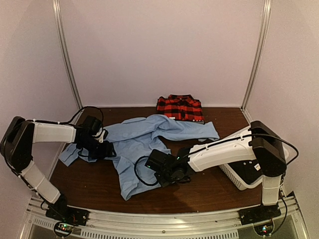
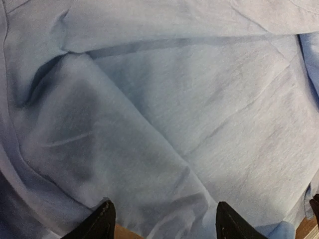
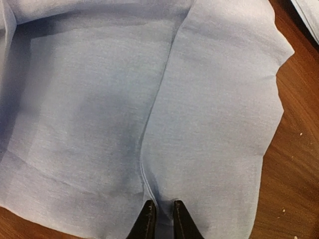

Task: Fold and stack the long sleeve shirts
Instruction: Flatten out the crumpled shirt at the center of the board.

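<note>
The light blue shirt [image 1: 144,137] lies spread and rumpled across the middle of the brown table. The red-and-black plaid shirt [image 1: 180,107] sits folded at the back. My left gripper [image 1: 106,149] rests low on the blue shirt's left part. In the left wrist view the left gripper [image 2: 163,206] is open, with a soft fold of blue cloth [image 2: 189,114] lying between its wide-set fingers. My right gripper [image 1: 152,167] is at the shirt's near edge. The right wrist view shows the right gripper [image 3: 163,204] shut on the blue cloth [image 3: 124,99], pinching it beside a seam.
A white mesh basket [image 1: 234,177] stands at the right under the right arm. Bare wood table [image 3: 294,164] shows to the right of the shirt's hem. White walls close in the back and sides.
</note>
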You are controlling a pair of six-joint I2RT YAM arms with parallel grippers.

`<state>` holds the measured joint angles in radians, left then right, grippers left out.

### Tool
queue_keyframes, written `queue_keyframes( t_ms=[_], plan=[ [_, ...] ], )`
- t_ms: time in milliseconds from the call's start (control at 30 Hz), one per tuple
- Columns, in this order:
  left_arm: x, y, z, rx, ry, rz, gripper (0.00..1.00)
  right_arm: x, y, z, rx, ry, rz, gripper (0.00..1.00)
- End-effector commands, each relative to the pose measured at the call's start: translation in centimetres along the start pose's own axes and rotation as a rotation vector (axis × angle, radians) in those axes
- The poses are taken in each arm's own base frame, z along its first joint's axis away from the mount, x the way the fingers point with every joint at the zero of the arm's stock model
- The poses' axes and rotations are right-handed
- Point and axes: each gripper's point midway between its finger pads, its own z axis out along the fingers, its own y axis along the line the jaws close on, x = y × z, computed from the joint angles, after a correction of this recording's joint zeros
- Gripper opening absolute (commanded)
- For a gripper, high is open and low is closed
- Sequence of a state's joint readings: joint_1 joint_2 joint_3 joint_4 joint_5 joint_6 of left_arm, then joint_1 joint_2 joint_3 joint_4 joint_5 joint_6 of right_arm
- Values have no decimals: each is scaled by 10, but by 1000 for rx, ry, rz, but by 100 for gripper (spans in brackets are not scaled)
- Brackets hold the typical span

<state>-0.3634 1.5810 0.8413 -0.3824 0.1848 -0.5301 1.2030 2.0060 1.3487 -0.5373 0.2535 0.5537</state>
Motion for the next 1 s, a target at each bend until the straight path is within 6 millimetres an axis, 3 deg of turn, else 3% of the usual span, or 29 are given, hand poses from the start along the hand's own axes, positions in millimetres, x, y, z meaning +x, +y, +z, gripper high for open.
queue_keyframes(
  t_ms=[0,67,200,233,433,567,700,967],
  plan=[
    [14,18,-6,-31,23,-4,71,-17,-17,-25,49,-55,21,6],
    [20,23,-8,-40,31,-10,71,-22,-24,-30,64,-68,29,1],
    [27,35,-14,-62,32,-27,71,-32,-42,-40,84,-91,57,0],
    [25,36,-16,-68,29,-37,71,-37,-56,-41,99,-96,74,0],
    [15,18,-27,19,-1,-71,70,-44,-82,-45,107,-107,122,0],
    [20,-3,-28,165,-17,-160,69,-46,-82,-45,89,-109,135,0],
    [18,-11,-32,233,-66,-240,69,-49,-77,-45,65,-117,142,0],
    [18,-6,-26,228,-99,-331,65,-50,-81,-44,73,-123,145,0]
  ],
)
